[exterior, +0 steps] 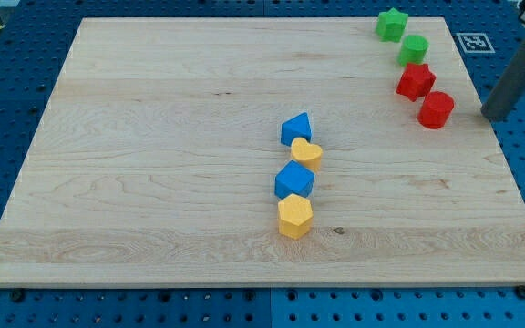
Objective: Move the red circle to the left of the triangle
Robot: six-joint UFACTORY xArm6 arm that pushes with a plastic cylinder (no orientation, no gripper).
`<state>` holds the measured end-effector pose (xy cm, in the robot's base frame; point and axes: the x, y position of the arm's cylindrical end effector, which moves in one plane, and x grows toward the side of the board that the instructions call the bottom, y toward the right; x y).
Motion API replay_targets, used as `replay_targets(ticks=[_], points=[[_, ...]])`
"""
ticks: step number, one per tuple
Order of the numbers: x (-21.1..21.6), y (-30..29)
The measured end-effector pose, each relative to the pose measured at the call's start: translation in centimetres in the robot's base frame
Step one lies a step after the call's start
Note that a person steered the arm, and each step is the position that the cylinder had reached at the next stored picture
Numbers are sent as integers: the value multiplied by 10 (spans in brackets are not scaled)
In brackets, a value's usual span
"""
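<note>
Wooden board (153, 137): pale, on a blue perforated table (7, 109).

My tip (492, 117): lower end of a dark rod entering from the view's upper right; it stands at the board's right edge. No jaws of any kind, so no open or closed state applies; it holds nothing and touches no block.

Red circle (436, 109): round red block near the board's right edge, just to the view's left of my tip, with a small gap between them.

Red star (416, 81): touching or nearly touching the red circle, up and to the view's left of it.

Green circle (414, 49) and green star (392, 24): continuing the same diagonal line toward the view's top.

Blue triangle (296, 128): near the board's centre, well apart from the red circle, toward the view's left and lower.

Yellow heart (307, 153), blue cube (293, 180), yellow hexagon (294, 216): stacked in a column below the blue triangle, each touching the next.

Fiducial marker (472, 42): off the board's top right corner.
</note>
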<state>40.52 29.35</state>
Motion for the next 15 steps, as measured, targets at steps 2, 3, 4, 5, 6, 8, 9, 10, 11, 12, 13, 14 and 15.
replay_targets(ticks=[2, 3, 4, 5, 6, 8, 9, 10, 11, 12, 13, 14, 15], points=[[0, -37], [-1, -55], [-2, -75], [-2, -99], [-2, -128], [-11, -177], [-11, -201], [-11, -216], [-11, -229], [-11, -240], [-11, -245], [-11, -246], [-11, -250]])
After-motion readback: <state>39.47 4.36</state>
